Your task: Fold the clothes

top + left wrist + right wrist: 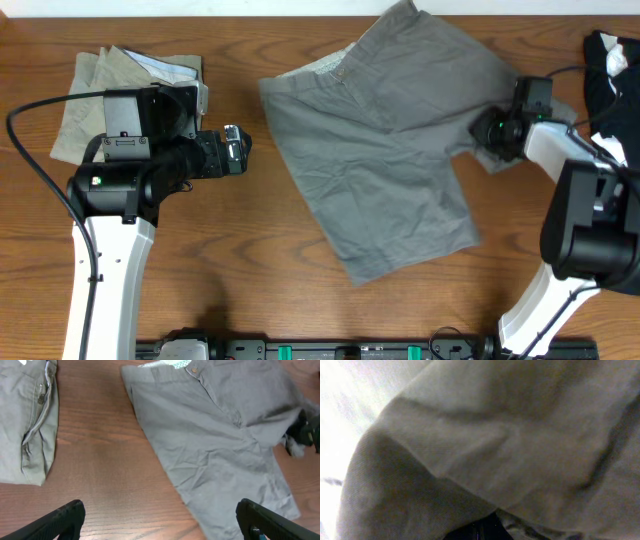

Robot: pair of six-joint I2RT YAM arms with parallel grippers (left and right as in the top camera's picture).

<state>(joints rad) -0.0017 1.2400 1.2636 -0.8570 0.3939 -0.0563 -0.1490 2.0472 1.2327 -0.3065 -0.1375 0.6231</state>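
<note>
The mid-grey shorts (400, 150) lie spread in the middle of the table, waistband with pale lining at the far left and one leg laid across toward the right. They also show in the left wrist view (225, 450). My left gripper (238, 148) is open and empty over bare wood just left of the shorts; its fingers (160, 508) frame the table and the shorts' lower edge. My right gripper (487, 130) is at the shorts' right edge, shut on the cloth. In the right wrist view grey fabric (495, 435) fills the frame and hides most of the jaws (480, 532).
Folded beige-khaki shorts (100, 90) lie at the far left, also in the left wrist view (25, 425), partly under my left arm. A black-and-white garment (610, 60) sits at the far right edge. Bare wooden table (250, 260) lies in front.
</note>
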